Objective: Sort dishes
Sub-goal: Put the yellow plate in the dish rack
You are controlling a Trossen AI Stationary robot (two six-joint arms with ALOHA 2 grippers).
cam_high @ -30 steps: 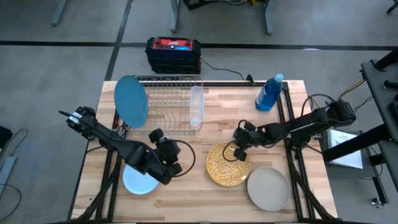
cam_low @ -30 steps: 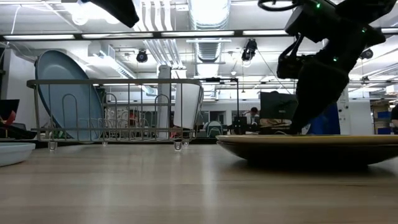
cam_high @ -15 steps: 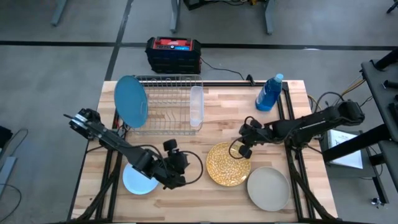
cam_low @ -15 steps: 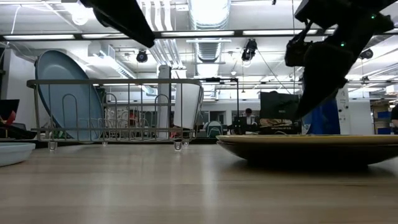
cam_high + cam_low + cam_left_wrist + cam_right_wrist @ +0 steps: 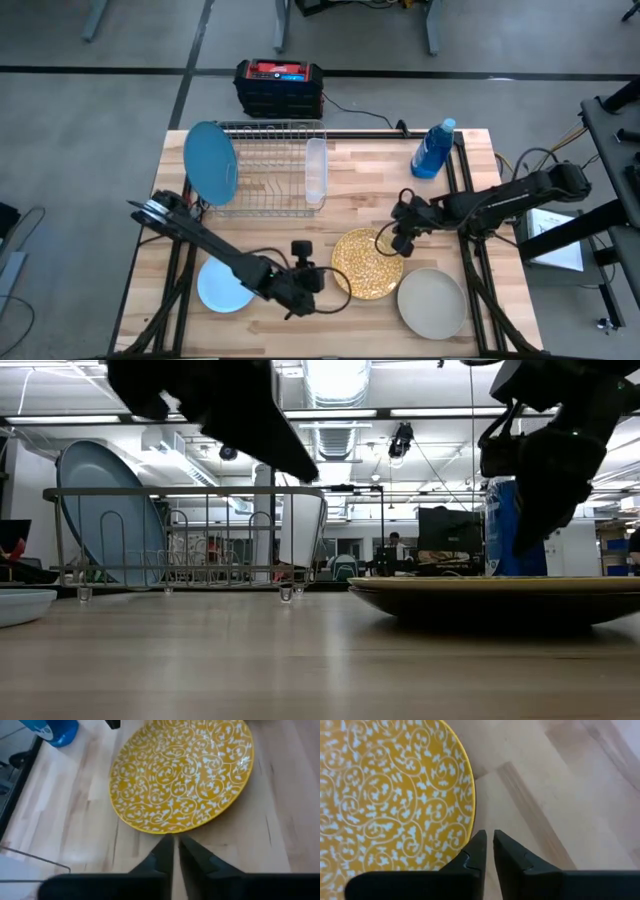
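Observation:
The gold speckled plate (image 5: 367, 264) lies flat on the table, right of its middle. My left gripper (image 5: 173, 840) is shut and hovers at the plate's left rim (image 5: 150, 827), above the table in the low view. My right gripper (image 5: 487, 836) is shut just off the plate's right rim (image 5: 470, 795), above it. The large mid-blue plate (image 5: 210, 163) stands on edge in the wire rack (image 5: 270, 170). The small pale blue plate (image 5: 224, 288) lies at the near left. The beige-grey plate (image 5: 432, 303) lies at the near right.
A clear plastic cup (image 5: 316, 172) stands at the rack's right end. A blue bottle (image 5: 433, 150) is at the far right corner. A black and red box (image 5: 279, 87) sits on the floor beyond the table's far edge. Bare wood lies between rack and plates.
My left gripper has gone down and toward the table's right, from beside the pale blue plate to the gold plate's left rim, rolling as it went. My right gripper has lifted off the gold plate and drawn back toward the right edge.

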